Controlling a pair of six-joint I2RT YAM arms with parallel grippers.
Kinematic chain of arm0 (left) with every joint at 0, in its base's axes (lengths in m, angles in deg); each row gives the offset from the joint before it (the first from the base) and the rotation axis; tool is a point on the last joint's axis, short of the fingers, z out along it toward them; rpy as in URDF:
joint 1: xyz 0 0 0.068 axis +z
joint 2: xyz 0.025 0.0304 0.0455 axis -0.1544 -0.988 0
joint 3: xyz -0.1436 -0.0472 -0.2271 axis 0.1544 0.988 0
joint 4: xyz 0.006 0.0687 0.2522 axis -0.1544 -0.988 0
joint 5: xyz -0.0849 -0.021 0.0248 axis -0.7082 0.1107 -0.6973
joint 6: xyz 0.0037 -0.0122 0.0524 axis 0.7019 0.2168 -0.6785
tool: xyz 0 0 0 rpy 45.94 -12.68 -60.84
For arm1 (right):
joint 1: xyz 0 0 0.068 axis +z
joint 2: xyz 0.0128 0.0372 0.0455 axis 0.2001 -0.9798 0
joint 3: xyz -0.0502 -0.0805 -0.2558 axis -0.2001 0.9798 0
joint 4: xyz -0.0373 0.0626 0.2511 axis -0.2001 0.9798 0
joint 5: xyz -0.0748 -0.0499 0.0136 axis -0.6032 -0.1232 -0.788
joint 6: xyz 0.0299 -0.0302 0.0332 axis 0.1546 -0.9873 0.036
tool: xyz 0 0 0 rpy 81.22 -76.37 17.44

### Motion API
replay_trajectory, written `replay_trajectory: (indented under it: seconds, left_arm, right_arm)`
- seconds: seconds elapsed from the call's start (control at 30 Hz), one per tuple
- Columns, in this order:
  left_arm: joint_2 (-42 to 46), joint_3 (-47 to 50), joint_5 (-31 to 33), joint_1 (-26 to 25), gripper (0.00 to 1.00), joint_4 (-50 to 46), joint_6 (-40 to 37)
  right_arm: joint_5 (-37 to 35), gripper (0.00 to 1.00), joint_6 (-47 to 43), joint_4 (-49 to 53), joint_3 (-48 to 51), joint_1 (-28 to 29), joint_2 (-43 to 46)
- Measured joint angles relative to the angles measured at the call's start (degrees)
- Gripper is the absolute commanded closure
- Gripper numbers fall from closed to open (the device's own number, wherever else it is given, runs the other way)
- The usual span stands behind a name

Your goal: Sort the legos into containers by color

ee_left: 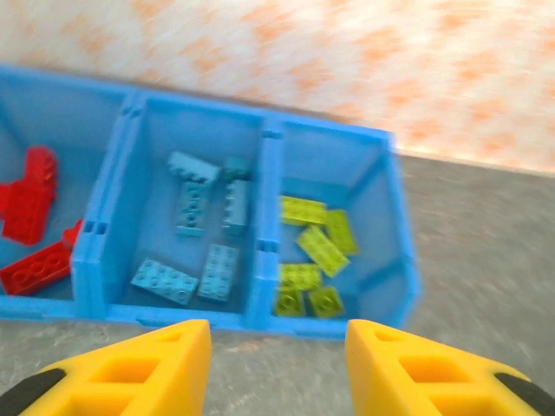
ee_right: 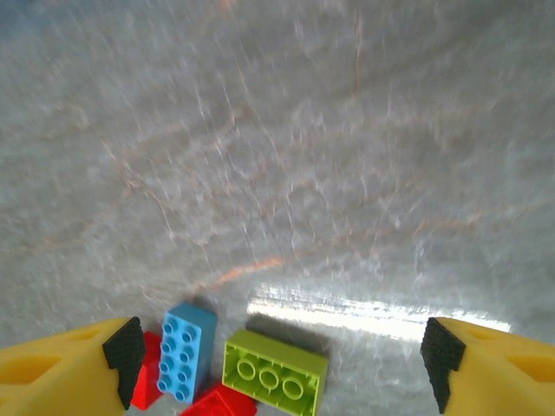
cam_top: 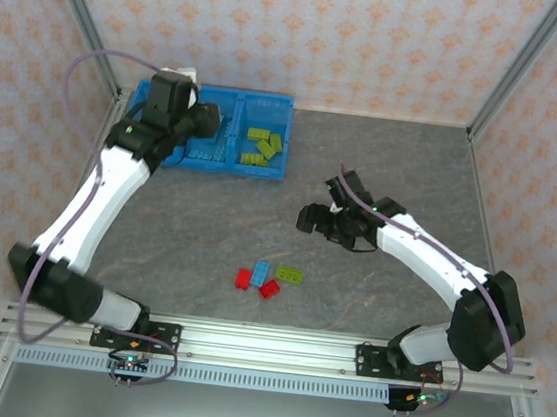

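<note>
At the far left of the grey stone-patterned bench stands the long bright blue plastic bin, split by two dividers into three compartments. The left hand hangs high above it, yellow fingers apart with nothing between them.

Seen from the left wrist, the left compartment holds the red studded plastic bricks, partly cut off by the picture edge. The middle one holds about six light blue bricks, and the right one about six yellow-green bricks. Each colour sits alone, with no stray among them that I can make out.

Nearer the arms, about mid-bench, four small bricks lie loose in a tight cluster. They are a red brick, a light blue brick, a second red brick and a yellow-green brick.

To the right, the right hand hovers above bare bench, fingers spread wide and empty, with that cluster at the bottom edge of its wrist view.

By my reading the sorting is mostly done. Those four loose bricks are what is left, and none is yet gripped.
</note>
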Motion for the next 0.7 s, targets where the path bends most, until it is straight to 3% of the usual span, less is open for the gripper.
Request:
replay_trajectory:
  seconds: [0.17, 0.27, 0.5, 0.7]
  left_arm:
    - [14.3, 12.3, -5.3, -2.6, 0.53, 3.9, -10.7]
    - [18.2, 19.1, -10.6, -2.7, 0.48, 5.1, -17.7]
    - [17.3, 25.2, -19.0, -6.3, 0.15, 2.1, -34.5]
    - [18.5, 27.3, -21.4, -6.3, 0.07, 2.0, -42.5]
  right_arm:
    - [-0.6, 0.03, 5.5, 2.1, 0.1, 5.5, -3.6]
    - [-0.9, 0.01, 8.1, 2.6, 0.2, 7.3, -4.8]
    - [-0.8, 0.01, 12.1, 4.7, 0.2, 12.0, -10.6]
    - [0.9, 0.0, 12.3, 5.0, -0.3, 13.4, -16.0]
